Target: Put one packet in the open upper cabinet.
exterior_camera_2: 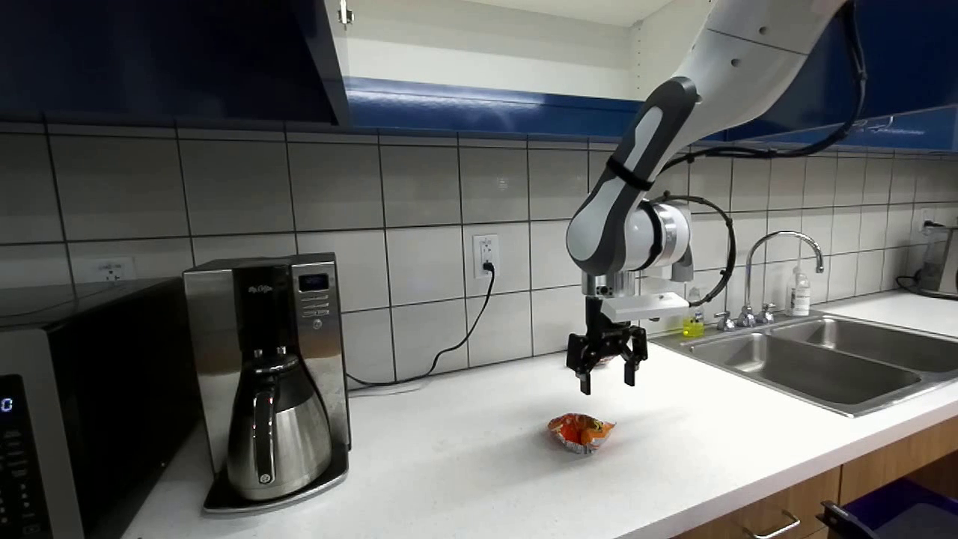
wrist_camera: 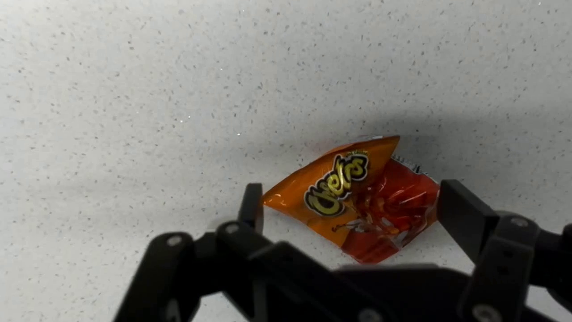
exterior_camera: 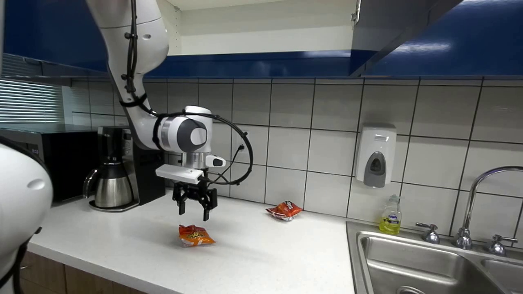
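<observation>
- While the hand [exterior_camera: 194, 215] hangs above the counter [exterior_camera: 265, 253], it is spread wide and holds nothing.
- The packet [exterior_camera: 195, 236], orange and red, lies on the counter below the hand, apart from it.
- A redder packet [exterior_camera: 285, 210] rests farther back, near the tiled wall [exterior_camera: 329, 190].
- Above the counter, the cabinet [exterior_camera: 265, 38] stands open, white inside, in both exterior views.

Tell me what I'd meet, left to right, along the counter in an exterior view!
Boxy black microwave, black and silver coffee maker, small crinkled orange packet, crinkled red packet, clear bottle of yellow liquid, curved chrome tap.
</observation>
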Motion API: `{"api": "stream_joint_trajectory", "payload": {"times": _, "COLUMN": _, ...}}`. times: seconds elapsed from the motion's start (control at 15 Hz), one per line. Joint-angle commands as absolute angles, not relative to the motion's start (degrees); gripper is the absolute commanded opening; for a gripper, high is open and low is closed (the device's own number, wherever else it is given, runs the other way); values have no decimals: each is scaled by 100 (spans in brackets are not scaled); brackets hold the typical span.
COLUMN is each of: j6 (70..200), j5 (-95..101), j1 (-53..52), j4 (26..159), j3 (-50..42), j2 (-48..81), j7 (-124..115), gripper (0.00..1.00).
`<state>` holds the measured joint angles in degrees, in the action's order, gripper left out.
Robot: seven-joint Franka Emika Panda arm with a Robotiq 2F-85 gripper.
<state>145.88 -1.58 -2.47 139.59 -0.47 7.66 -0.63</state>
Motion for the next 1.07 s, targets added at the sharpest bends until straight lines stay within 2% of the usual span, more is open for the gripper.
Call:
{"api": "stream_joint_trajectory", "payload": {"times": 0.0, "j6": 14635, "j5": -65, "j1": -146, "j4": 13604, "j3": -37, "j2": 1157, "j7": 55, "gripper": 100}}
{"api": "stream_joint_trajectory", "payload": {"times": 1.0, "j6": 14547, "j5": -182, "j1": -123, "j4": 13380, "j3": 104, "j2": 1497, "j7": 278, "gripper": 100}}
